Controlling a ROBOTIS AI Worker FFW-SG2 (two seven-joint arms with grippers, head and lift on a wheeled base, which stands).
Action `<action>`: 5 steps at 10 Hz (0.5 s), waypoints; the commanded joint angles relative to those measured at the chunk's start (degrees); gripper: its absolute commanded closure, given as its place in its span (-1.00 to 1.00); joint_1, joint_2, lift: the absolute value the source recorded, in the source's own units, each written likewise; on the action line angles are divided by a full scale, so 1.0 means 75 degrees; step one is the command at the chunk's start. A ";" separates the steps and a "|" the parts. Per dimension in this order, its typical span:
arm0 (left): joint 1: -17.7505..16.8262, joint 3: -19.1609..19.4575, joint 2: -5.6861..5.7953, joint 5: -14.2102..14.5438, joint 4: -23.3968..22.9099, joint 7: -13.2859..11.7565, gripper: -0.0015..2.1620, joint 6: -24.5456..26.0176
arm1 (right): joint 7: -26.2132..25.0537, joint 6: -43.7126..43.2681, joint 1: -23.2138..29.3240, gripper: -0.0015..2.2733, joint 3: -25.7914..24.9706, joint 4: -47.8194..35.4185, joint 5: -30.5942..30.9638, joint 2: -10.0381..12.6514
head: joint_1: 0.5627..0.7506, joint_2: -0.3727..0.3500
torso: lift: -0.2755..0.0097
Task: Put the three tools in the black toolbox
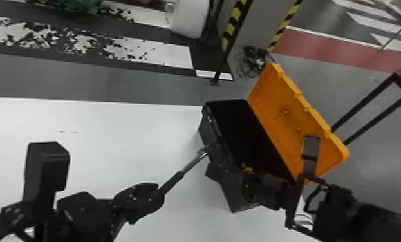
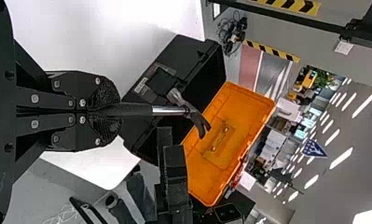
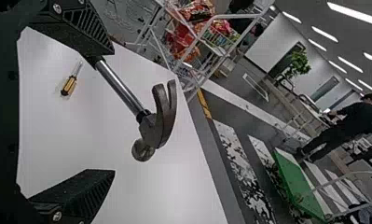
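We're pointing a likely head-heavy hammer (image 2: 178,98) toward the table's far edge (image 1: 96,104)—left gripper (image 2: 118,112) clamping its handle (image 2: 136,109), right gripper (image 3: 111,111) open; neck (image 2: 167,110) probably steadier.

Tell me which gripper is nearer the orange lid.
Right. The right gripper is at the toolbox's near end, close to the lid. The left gripper is farther off, to the toolbox's left, holding the hammer.
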 commanded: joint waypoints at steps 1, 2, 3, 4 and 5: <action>-0.0013 -0.0041 0.0000 -0.0010 0.0015 0.0016 0.61 -0.0035 | -0.0011 0.0000 0.0045 -0.91 0.0040 -0.0058 -0.0037 0.0080 | 0.41 -0.94 | 0.54; -0.0025 -0.0088 0.0000 -0.0010 0.0062 0.0051 0.61 -0.0105 | -0.0011 -0.0023 0.0092 -0.91 0.0052 -0.0093 -0.0037 0.0115 | 0.41 -0.94 | 0.54; -0.0037 -0.0182 0.0011 -0.0022 0.0132 0.0098 0.61 -0.0199 | 0.0000 -0.0023 0.0116 -0.91 0.0075 -0.0093 -0.0060 0.0127 | 0.41 -0.94 | 0.54; -0.0037 -0.0240 0.0011 -0.0022 0.0155 0.0110 0.61 -0.0223 | 0.0000 -0.0070 0.0116 -0.91 0.0087 -0.0093 -0.0107 0.0150 | 0.41 -0.94 | 0.54; -0.0037 -0.0299 0.0011 -0.0022 0.0155 0.0145 0.61 -0.0223 | 0.0000 -0.0141 0.0116 -0.91 0.0146 -0.0082 -0.0107 0.0197 | 0.41 -0.94 | 0.54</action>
